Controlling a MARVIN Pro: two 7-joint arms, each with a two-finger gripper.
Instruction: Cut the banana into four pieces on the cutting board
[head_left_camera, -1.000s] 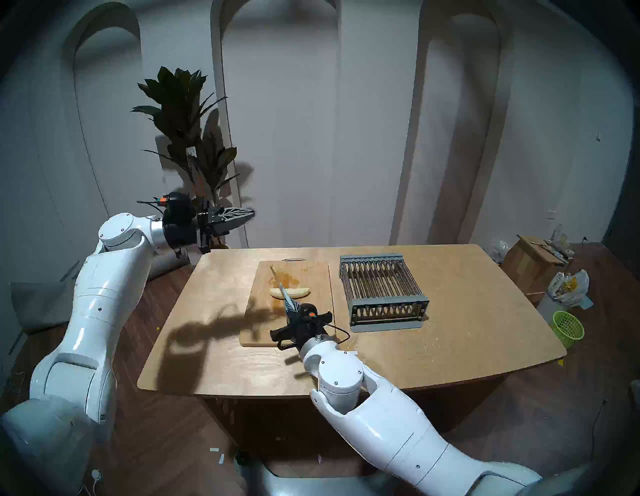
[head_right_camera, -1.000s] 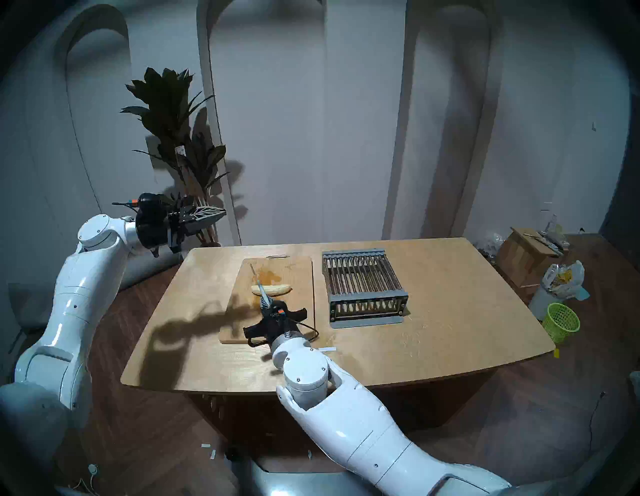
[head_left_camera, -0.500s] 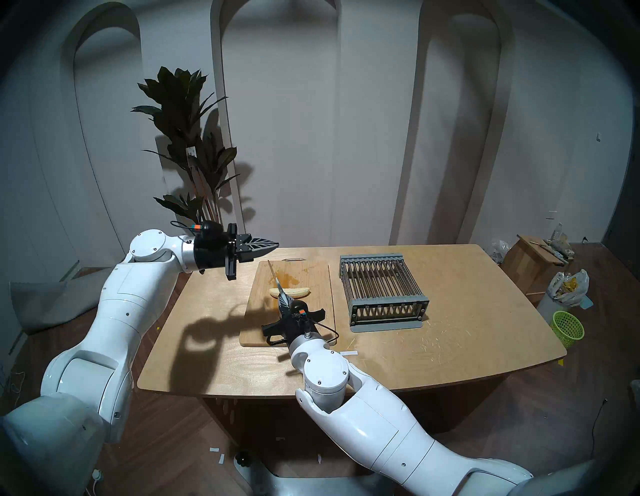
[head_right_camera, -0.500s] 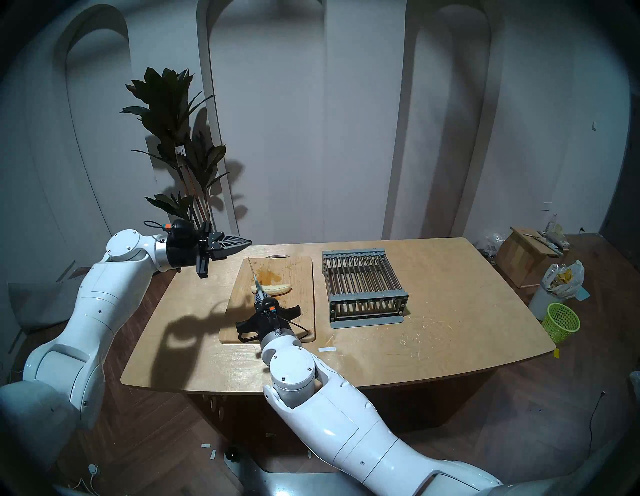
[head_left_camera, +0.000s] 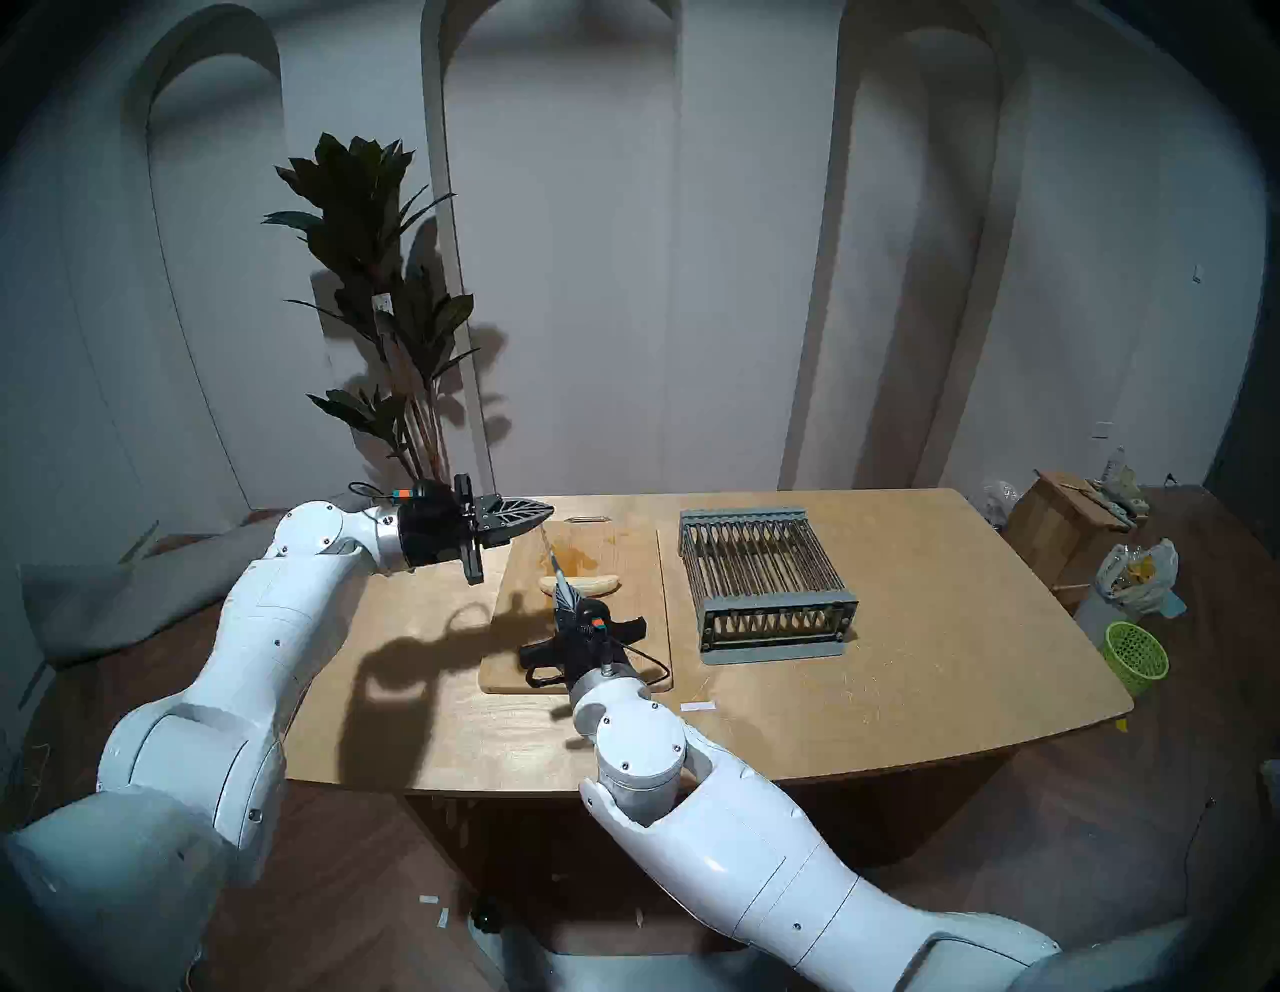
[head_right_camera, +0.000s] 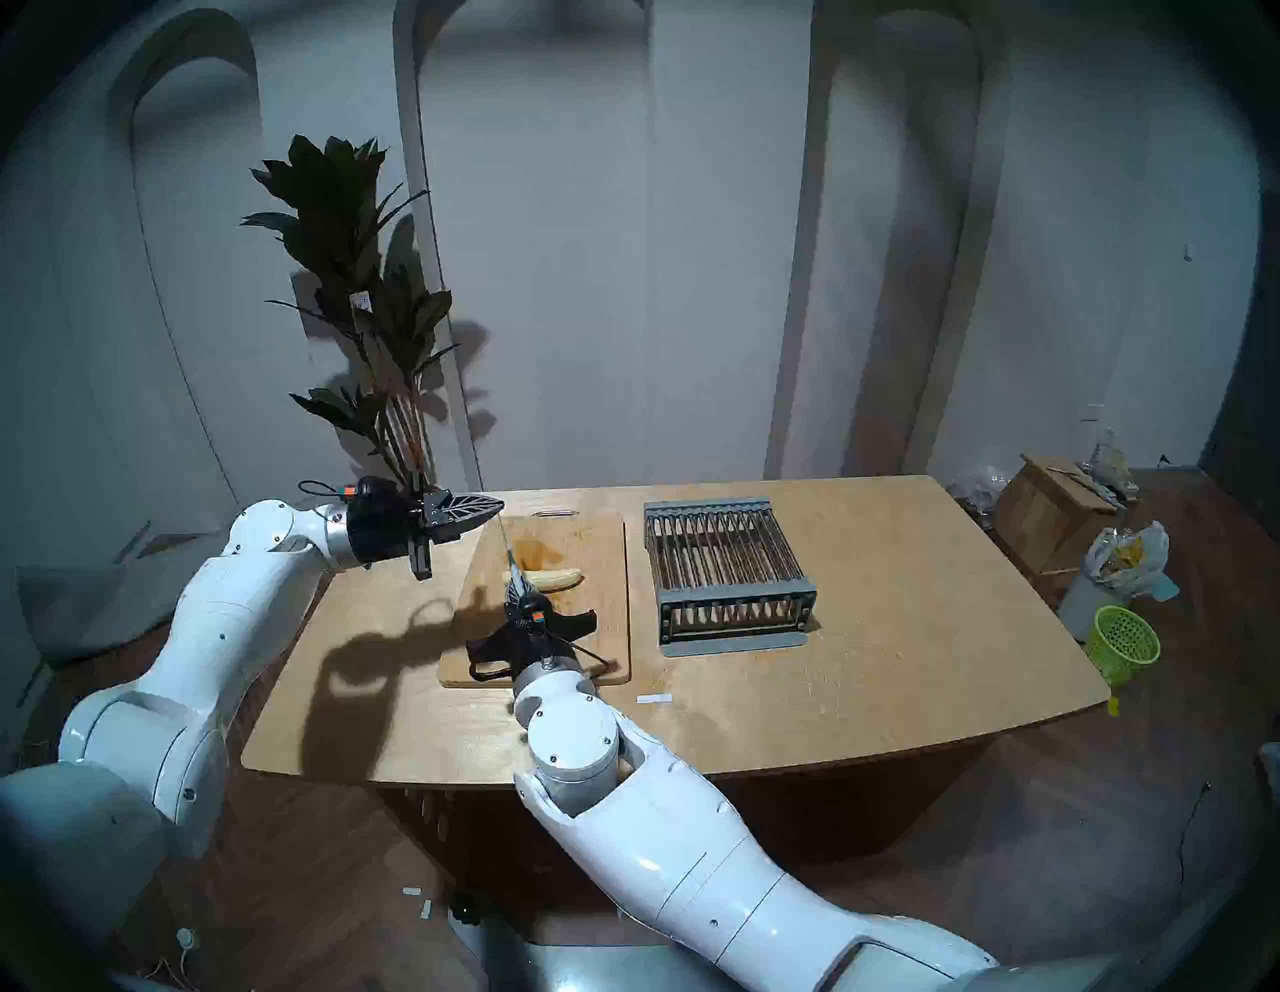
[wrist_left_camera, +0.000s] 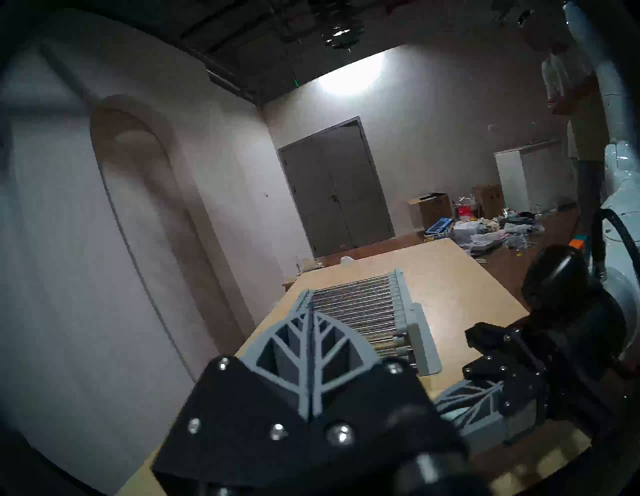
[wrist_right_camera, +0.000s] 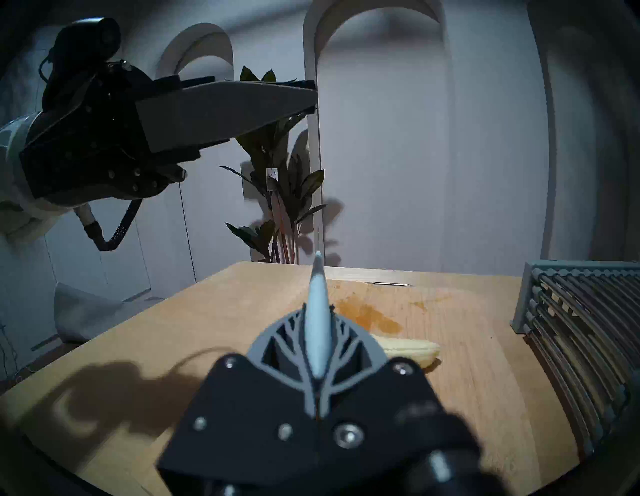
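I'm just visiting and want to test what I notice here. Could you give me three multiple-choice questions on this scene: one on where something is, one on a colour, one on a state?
1. Where does the banana lie?
A) on the cutting board
B) in the rack
C) on the floor

2. What colour is the small basket on the floor?
A) red
B) green
C) black

3. What is the right gripper doing?
A) open, empty
B) shut on a knife
C) shut on the banana

Answers: 1 A, it rests on the bamboo surface. 2 B, bright green mesh. 3 B, the blade juts out between closed fingers.
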